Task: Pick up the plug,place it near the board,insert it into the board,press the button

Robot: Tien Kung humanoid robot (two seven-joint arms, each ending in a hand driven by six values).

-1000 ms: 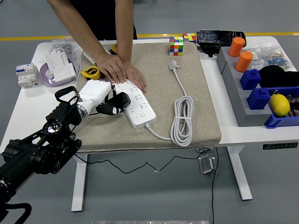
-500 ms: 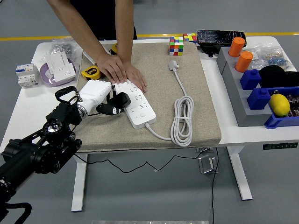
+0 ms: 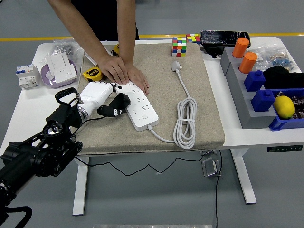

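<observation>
The black plug (image 3: 118,103) sits at the left centre of the frame, pinched in the fingers of the robot's left hand (image 3: 102,97), just beside the left edge of the white power strip (image 3: 139,108) and over the beige mat (image 3: 156,71); against the frame half a second ago it has shifted slightly up and to the left, with the hand's white shell tilted a little further, while everything else lies as it did. At the far left of the tabletop (image 3: 28,107) stand a small white breaker unit (image 3: 26,76) and a purple dish (image 3: 58,75) holding white socket parts. The black left arm comes in from the lower left corner, its hand closed on the plug and a thin black cable trailing from there under the tabletop's near edge. Just above it lies a yellow tape measure (image 3: 92,73). A person stands at the far side, upper left of centre, with both hands (image 3: 124,72) laid flat, one over the other, on the far end of the power strip, holding it down; they have not moved. Right of the strip its white cord (image 3: 184,121) lies coiled on the mat and runs up to a white plug (image 3: 176,65) near the mat's top edge. Above that are two colour cubes (image 3: 179,47) and a dark device (image 3: 223,37). At the right stand a grey rack (image 3: 247,107) with two orange cylinders (image 3: 244,54), blue blocks (image 3: 263,90) and a lemon (image 3: 284,106) in a blue tray.
</observation>
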